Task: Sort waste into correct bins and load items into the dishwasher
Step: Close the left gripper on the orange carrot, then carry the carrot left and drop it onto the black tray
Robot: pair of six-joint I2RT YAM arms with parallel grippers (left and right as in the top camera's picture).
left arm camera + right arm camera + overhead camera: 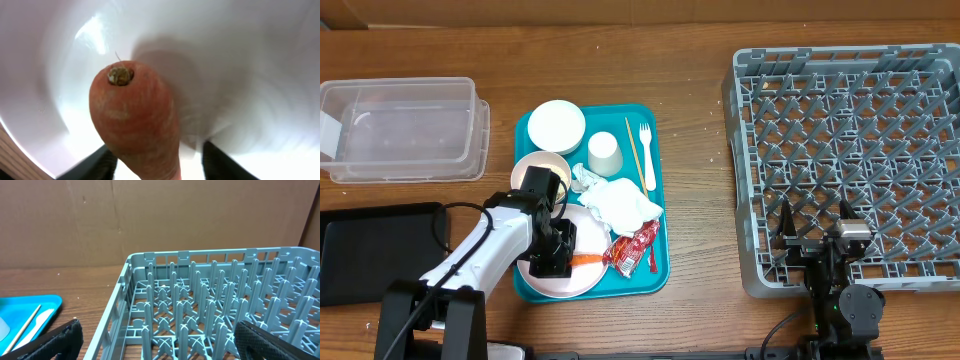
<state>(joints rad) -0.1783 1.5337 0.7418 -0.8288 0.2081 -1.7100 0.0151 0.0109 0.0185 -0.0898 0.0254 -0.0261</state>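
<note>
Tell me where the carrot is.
Overhead, the carrot lies on the pink plate at the near-left corner of the teal tray, between the left gripper and the red wrapper.

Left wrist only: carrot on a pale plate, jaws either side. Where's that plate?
Observer: The plate sits in the teal tray's near-left corner.
Operator: Closest bin?
Observer: The black tray, on the table just left of the teal tray.
Operator: Other side busy?
Observer: No, the right jaws stand open and empty at the rack's near edge.
</note>
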